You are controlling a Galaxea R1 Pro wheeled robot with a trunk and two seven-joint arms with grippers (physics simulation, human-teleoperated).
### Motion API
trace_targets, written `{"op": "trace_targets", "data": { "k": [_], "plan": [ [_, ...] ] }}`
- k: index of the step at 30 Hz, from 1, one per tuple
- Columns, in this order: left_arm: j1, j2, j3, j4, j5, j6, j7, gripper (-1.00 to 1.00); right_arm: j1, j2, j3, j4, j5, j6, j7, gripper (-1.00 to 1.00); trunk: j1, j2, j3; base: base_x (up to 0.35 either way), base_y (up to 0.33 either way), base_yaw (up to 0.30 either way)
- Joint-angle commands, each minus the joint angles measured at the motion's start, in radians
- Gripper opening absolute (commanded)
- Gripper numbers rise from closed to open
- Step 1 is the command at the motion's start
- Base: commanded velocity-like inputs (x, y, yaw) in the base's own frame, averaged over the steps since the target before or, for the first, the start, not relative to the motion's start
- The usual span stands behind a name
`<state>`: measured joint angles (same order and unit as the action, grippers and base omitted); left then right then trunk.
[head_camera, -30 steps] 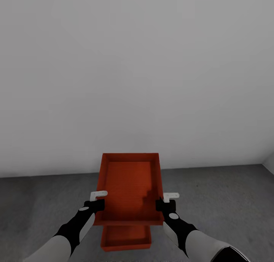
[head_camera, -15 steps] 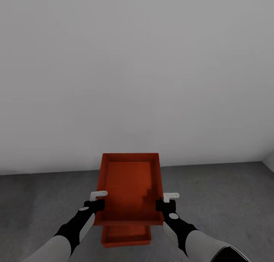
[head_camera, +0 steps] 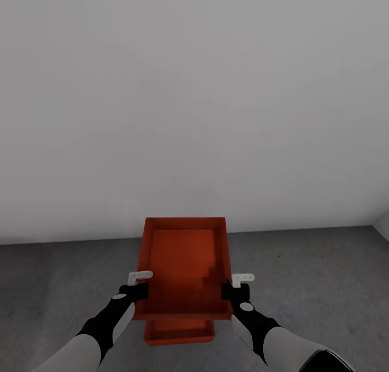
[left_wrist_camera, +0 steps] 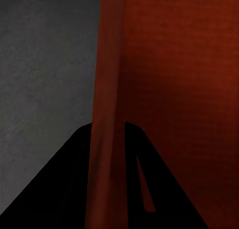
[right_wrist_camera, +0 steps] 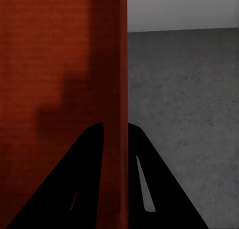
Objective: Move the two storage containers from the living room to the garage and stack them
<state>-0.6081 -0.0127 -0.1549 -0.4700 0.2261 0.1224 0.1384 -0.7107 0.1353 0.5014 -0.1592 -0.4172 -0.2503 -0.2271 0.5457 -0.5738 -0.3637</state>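
I hold an orange-red open-top storage container (head_camera: 183,264) in the air between both arms, above the dark grey floor (head_camera: 313,285) of the garage. My left gripper (head_camera: 139,291) is shut on its left wall (left_wrist_camera: 107,89), and my right gripper (head_camera: 233,290) is shut on its right wall (right_wrist_camera: 122,89). Each wrist view shows a thin wall pinched between two dark fingers. A second storage container (head_camera: 178,331) lies on the floor below the held one, with just its near end in sight under the held bin's front edge.
A plain white wall (head_camera: 194,91) stands close ahead and meets the concrete floor just beyond the bins. Another white wall begins at the far right (head_camera: 382,223). Bare floor stretches out to both sides of the containers.
The container on the floor now sits higher in the head view, with less of it showing beneath the held one. Both grippers and the held container keep their places in the picture.
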Motion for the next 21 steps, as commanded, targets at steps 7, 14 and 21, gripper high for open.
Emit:
{"op": "trace_targets", "data": {
  "k": [7, 14, 21],
  "plan": [
    [-0.001, 0.002, -0.003, -0.006, -0.001, 0.005, 0.013, -1.00, -0.001, -0.009, -0.023, 0.066, -0.023, -0.008, -0.003, -1.00, 0.000, -0.001, -0.013, 0.000, 0.000, 0.000],
    [-0.001, 0.002, -0.003, -0.007, -0.001, 0.005, 0.013, -1.00, -0.001, -0.009, -0.023, 0.066, -0.023, -0.008, -0.003, -1.00, 0.000, -0.001, -0.024, 0.000, 0.000, 0.000],
    [-0.001, 0.002, -0.003, -0.007, -0.001, 0.005, 0.013, -1.00, -0.001, -0.009, -0.023, 0.066, -0.023, -0.008, -0.003, -1.00, 0.000, -0.001, -0.035, 0.000, 0.000, 0.000]
  ]
}}
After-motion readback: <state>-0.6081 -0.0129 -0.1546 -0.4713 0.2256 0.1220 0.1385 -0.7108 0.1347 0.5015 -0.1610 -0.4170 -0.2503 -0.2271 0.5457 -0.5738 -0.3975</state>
